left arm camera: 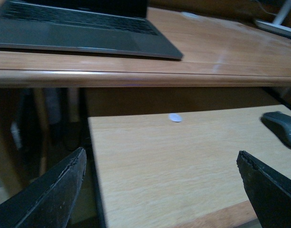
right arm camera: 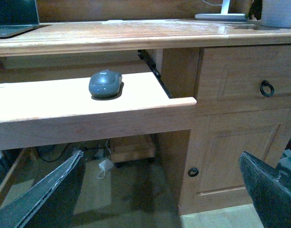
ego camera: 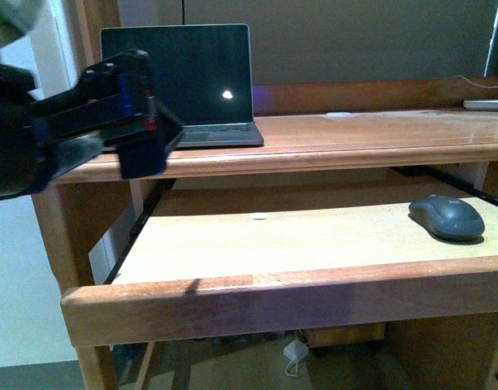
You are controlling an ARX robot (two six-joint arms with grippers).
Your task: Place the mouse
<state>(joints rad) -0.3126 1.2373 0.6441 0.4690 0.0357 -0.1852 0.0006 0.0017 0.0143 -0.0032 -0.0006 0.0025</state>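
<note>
mouse [ego camera: 446, 217]: smooth matt plastic | table [ego camera: 370, 130]: glossy varnished wood | sliding shelf [ego camera: 273, 244]: pale matt wood | laptop [ego camera: 179, 81]: matt metal

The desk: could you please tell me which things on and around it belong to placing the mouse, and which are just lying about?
Belonging to the job: the mouse, lying on the pull-out tray; the left pincer and right pincer, both open and empty.
Lying about: the laptop on the desktop; a small white spot on the tray; a white base at the desktop's right end.

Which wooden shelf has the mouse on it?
The lower pull-out shelf, with the mouse at its right end. The upper desktop holds the laptop instead.
</note>
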